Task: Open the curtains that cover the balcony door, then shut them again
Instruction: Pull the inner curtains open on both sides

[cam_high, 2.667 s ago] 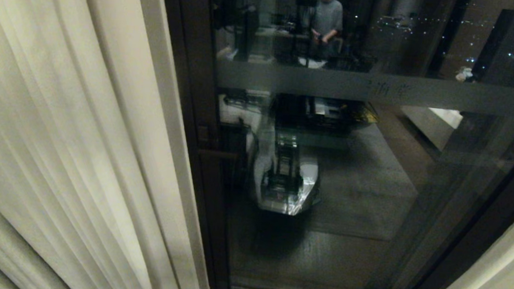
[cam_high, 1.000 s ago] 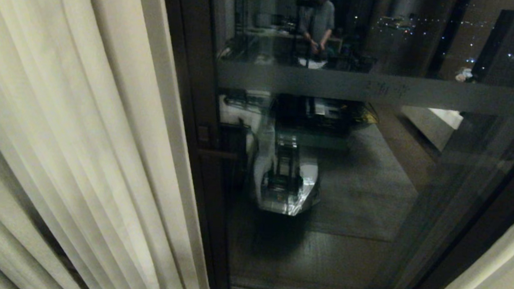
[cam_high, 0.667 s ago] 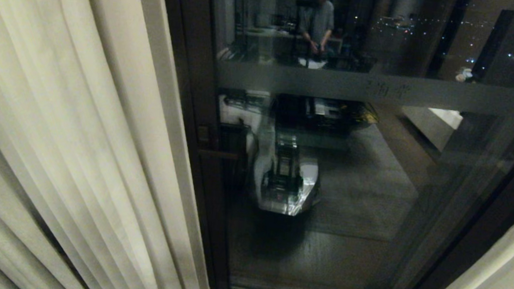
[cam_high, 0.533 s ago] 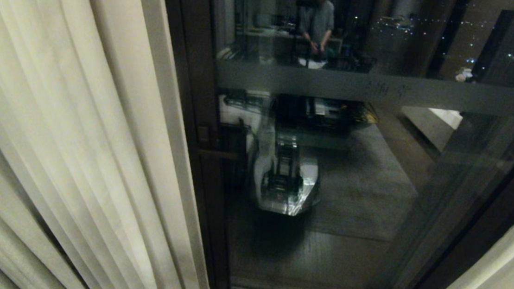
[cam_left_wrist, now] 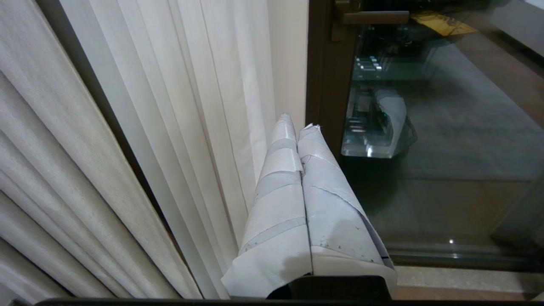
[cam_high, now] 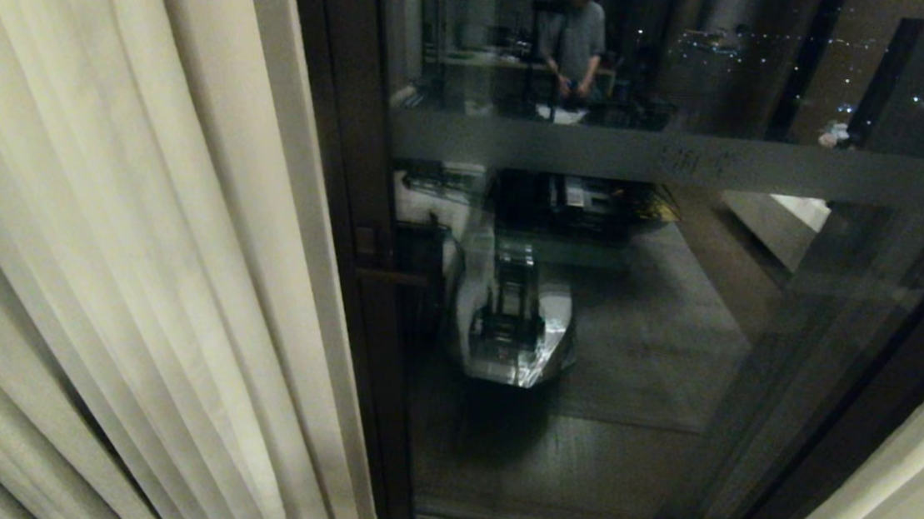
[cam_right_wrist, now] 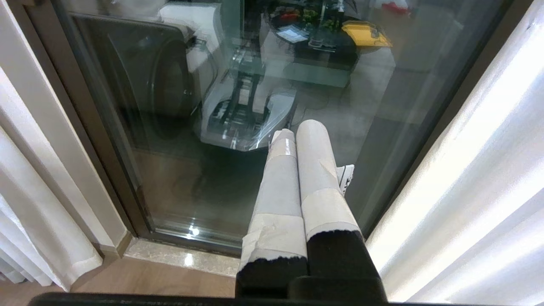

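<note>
A: While the curtains (cam_high: 120, 246) hang parted to the left and right edges, the door (cam_high: 633, 308) shows bare between them. What could go wrong in closing?

B: Both jaws are clenched, gripping nothing. The left gripper (cam_left_wrist: 297, 127) sits just beside the left panel's pleats; shut, it may only slide along the cloth. The right gripper (cam_right_wrist: 297, 131) points at the glass, near the right panel (cam_right_wrist: 467, 170).

A: Anything in the way?

B: The door handle (cam_left_wrist: 369, 17) could snag fabric. A person (cam_high: 574, 44) shows reflected, far off.
</note>
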`<state>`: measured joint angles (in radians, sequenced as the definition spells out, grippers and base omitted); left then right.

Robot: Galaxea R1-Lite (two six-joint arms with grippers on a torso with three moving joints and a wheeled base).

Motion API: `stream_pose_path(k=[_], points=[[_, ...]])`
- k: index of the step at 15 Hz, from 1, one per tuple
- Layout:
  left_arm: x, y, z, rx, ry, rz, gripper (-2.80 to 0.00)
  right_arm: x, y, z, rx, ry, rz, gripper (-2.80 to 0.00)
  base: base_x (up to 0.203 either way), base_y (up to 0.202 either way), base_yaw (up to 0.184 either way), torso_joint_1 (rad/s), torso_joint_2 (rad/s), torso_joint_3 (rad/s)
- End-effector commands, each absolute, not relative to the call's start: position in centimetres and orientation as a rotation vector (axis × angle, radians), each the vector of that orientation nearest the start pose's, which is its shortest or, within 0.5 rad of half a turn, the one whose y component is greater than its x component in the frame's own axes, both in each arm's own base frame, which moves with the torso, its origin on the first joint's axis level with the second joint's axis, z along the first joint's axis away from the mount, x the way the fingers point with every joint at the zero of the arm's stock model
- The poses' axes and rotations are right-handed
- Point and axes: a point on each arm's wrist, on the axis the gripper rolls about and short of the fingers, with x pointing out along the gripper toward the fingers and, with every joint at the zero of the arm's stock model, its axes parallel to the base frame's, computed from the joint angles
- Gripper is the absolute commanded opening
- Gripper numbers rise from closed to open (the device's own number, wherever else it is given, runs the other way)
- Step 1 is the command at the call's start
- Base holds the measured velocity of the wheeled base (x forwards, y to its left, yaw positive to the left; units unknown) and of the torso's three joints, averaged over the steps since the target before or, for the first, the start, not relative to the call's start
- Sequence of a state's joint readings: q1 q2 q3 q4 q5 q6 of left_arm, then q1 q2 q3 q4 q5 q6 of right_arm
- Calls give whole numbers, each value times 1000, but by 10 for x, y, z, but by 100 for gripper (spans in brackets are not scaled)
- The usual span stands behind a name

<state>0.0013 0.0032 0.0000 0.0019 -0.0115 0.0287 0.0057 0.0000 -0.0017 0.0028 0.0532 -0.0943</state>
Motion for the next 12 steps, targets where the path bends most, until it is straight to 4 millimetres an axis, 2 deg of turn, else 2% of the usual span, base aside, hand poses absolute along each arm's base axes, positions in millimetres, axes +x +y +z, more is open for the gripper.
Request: stream_pose_path(k=[1,12], points=[[-23,0,75,28,1,-11,-280,-23,1,76,-95,0,60,-280,0,0,0,0,0,0],[-23,0,75,26,1,-11,-280,-23,1,76,-95,0,60,-280,0,0,0,0,0,0]])
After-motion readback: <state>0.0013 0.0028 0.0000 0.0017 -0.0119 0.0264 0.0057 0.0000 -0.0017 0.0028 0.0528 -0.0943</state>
